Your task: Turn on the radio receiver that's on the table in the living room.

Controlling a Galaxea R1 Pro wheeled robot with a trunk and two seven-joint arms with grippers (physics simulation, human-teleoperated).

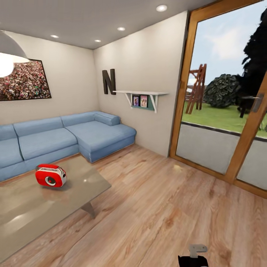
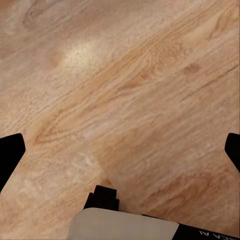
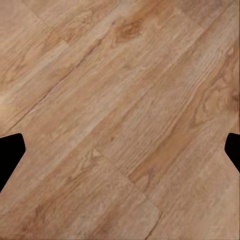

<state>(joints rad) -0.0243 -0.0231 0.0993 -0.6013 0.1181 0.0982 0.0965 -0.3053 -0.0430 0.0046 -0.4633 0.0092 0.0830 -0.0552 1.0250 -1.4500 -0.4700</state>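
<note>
From the head view the radio receiver [image 1: 50, 175] stands on the table [image 1: 33, 211], toward its far edge near the blue sofa [image 1: 63, 137], well apart from both arms. The left wrist view looks down on wood floor [image 2: 130, 90] between the left gripper [image 2: 120, 150] fingertips [image 2: 10, 152], spread wide apart. The right gripper [image 3: 120, 152] looks equally spread, though barely its tips show.

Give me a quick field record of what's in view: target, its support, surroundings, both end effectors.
target: small red retro radio receiver, upright, dial face showing
support: low glossy grey-beige coffee table, radio near its far edge
behind table: blue L-shaped sofa
floor: light wood planks
left end effector: open, over bare floor
right end effector: open, over bare floor
contact with radio: none
</note>
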